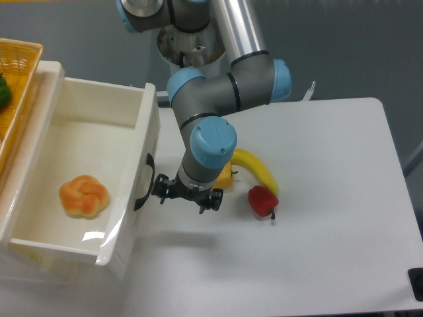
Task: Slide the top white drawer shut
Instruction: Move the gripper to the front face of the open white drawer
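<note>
The top white drawer (147,125) is pulled far out toward the table, its glossy cream walls open to view. Its curved black handle (145,185) is on the front panel, facing right. An orange-yellow bread roll (84,196) lies inside on the drawer floor. My gripper (189,197) hangs just right of the handle, a small gap from the front panel, pointing down at the table. Its black fingers (161,191) stand apart and hold nothing.
A woven yellow basket (16,79) with something green (3,90) sits on top of the cabinet at far left. A banana (259,172), a red pepper (263,200) and a small yellow object (225,178) lie on the white table (317,251) just right of my gripper.
</note>
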Available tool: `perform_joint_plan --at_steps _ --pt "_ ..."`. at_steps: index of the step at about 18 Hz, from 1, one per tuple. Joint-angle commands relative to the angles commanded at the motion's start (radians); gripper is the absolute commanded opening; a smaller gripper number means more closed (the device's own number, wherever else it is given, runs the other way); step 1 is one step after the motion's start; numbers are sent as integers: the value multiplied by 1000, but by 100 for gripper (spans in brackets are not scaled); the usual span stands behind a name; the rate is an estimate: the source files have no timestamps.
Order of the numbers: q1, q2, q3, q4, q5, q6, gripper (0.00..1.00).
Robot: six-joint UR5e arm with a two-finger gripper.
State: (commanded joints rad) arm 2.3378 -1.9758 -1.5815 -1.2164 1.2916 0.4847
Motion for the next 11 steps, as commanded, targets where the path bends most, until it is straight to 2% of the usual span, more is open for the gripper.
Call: perform_joint_plan --at_steps 11 --pt "-17 23 5 0 -41 -2 100"
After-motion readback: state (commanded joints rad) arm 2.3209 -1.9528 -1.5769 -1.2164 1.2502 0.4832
